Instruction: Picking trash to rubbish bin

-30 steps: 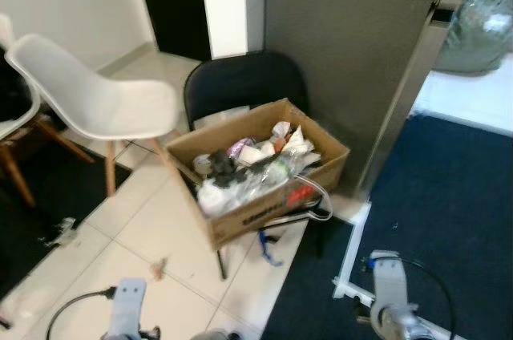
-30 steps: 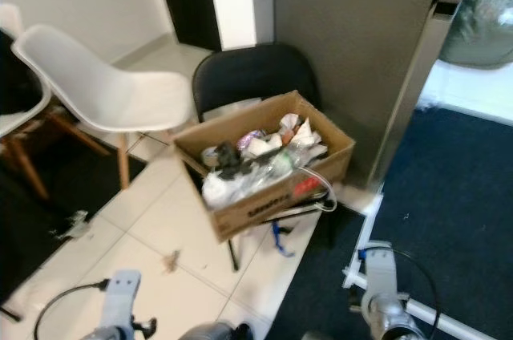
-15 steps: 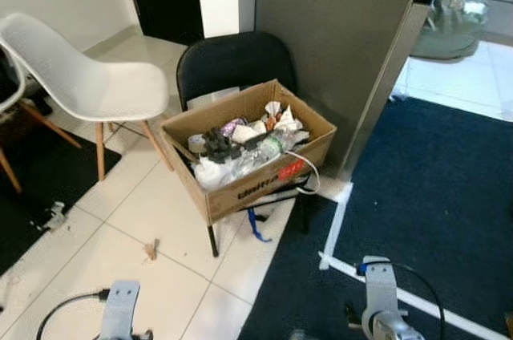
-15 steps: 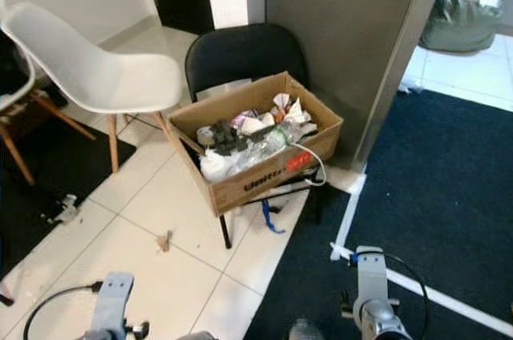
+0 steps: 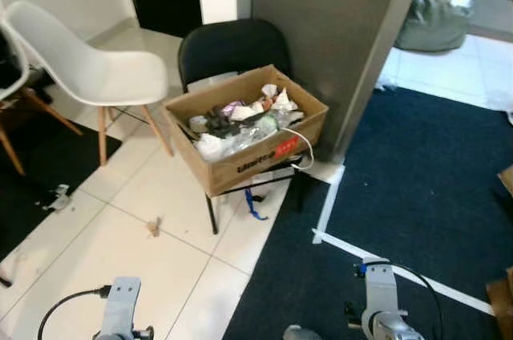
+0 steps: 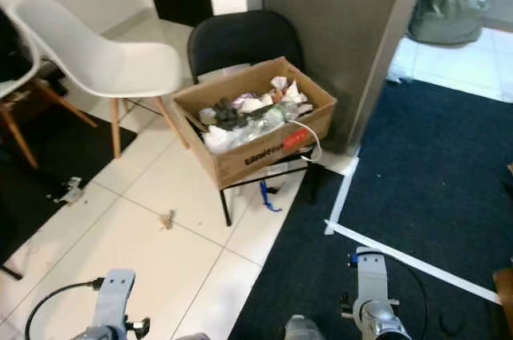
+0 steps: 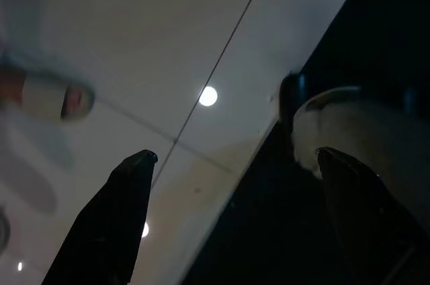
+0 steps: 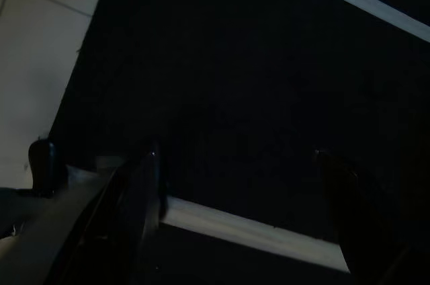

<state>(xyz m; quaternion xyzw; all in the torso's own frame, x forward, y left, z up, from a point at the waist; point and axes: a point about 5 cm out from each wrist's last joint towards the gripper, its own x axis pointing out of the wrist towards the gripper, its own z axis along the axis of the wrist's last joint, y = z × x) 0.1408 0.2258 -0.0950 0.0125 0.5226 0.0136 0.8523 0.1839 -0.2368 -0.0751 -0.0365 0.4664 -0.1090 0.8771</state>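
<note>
Ahead of me the cardboard box (image 5: pixel 244 127) of trash on the black chair (image 5: pixel 232 51) has shrunk as I backed off; both my left gripper (image 7: pixel 232 164) and right gripper (image 8: pixel 235 160) hang spread and empty, so I judge I'm seeking more litter

The box (image 5: pixel 244 126) hides the black chair's (image 5: pixel 231 49) seat; its trash (image 5: pixel 237 119) is too small to identify; the white chair (image 5: pixel 80 67) is cut off.

A brown box (image 5: pixel 264 147) with a red label holds pale trash (image 5: pixel 232 127) on a black chair (image 5: pixel 228 47); white chair (image 5: pixel 88 67), cream tiles (image 5: pixel 120 244), navy carpet (image 5: pixel 417 188) white-striped.
</note>
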